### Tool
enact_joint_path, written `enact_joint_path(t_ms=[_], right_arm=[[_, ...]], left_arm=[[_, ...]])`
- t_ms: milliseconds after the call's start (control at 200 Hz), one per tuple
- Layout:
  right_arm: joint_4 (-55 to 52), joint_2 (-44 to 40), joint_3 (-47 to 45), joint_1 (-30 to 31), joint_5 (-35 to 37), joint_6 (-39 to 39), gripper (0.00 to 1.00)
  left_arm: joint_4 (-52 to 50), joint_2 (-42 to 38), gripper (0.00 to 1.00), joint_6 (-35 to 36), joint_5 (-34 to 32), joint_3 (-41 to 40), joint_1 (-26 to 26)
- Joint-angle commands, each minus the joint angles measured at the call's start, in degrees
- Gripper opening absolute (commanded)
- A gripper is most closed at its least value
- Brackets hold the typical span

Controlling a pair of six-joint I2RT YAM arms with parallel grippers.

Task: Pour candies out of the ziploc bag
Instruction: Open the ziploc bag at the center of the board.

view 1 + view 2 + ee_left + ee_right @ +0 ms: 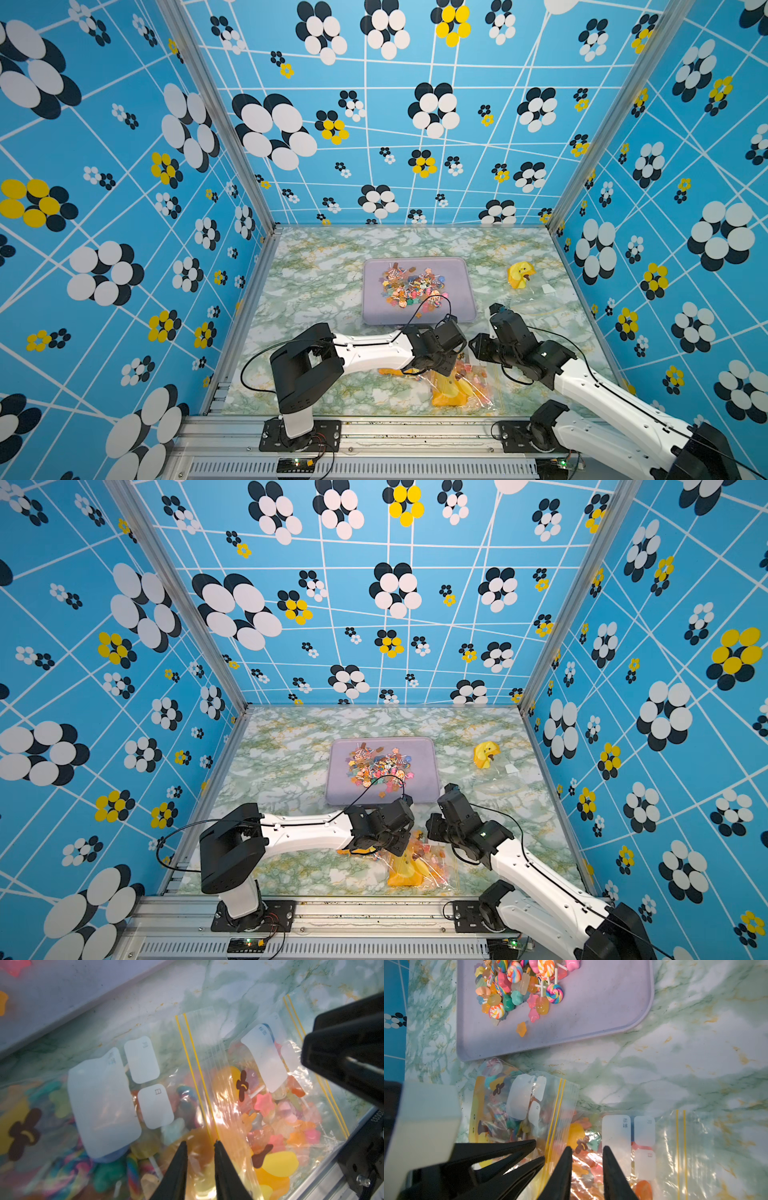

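2 candy bags (468, 383) lie right under both arms, left gripper (200, 1142) at one's zip (193, 1076), right gripper (587, 1148) over the other, jaws part-open, can't tell if gripping, w/ tray (459, 299) just beyond.

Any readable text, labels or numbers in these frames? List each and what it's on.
"标签": large white label on the ziploc bag.
"月": adjacent small label on the same bag.
"日": third label on the same bag.
"日": small label on the second bag.
"20033": dark part at the frame edge in the left wrist view.
The other print on the labels is too blurred to read.
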Motion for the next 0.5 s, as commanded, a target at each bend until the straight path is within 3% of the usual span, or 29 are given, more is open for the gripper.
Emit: enact_joint_path(t_ms=[0, 65, 145, 495], right_arm=[[0.6, 0.2, 1.4, -0.3, 0.2, 0.5, 0.28], [0.7, 0.3, 1.4, -0.3, 0.3, 0.6, 0.29], [0.6, 0.4, 1.7, -0.4, 0.6, 0.6, 0.29], [-0.1, -0.1, 2.7, -0.5, 1.3, 0.3, 0.29]], left_arm=[[-0.8, -1.2, 0.34, 0.3, -0.6, -0.6, 0.1], [-2.8, -1.5, 0.48, 1.6, -2.4, 1.1, -0.9], [-4.3, -1.2, 0.52, 2.0, -2.8, 2.7, -1.8], [-3.9, 2.1, 0.53, -0.2, -2.8, 4.4, -2.9]])
